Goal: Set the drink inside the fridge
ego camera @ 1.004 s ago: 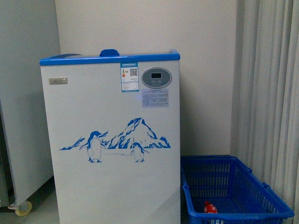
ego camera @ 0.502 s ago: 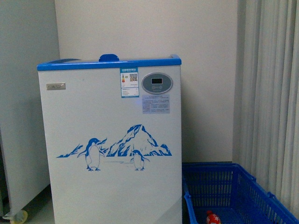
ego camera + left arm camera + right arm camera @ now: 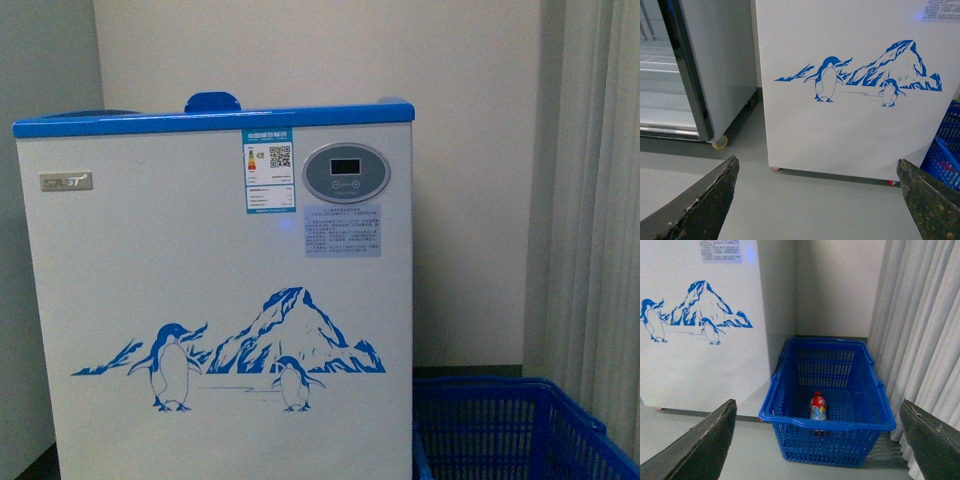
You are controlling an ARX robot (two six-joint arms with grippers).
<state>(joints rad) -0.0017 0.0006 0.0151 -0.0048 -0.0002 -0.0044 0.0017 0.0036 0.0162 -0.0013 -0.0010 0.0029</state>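
Ahead of and below right gripper (image 3: 817, 412), centred between its spread, empty jaws: drink (image 3: 818, 402) in basket (image 3: 827, 426), cap up, seemingly upright. Far nearer that arm than left gripper (image 3: 817, 172), likewise spread, facing fridge (image 3: 220, 300). Calls for reaching down.

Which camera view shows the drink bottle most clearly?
The right wrist view. There the bottle with its red cap is plainly seen, inside the blue basket. The front view shows only part of the basket, not the bottle. The left wrist view shows only a basket corner, no bottle.
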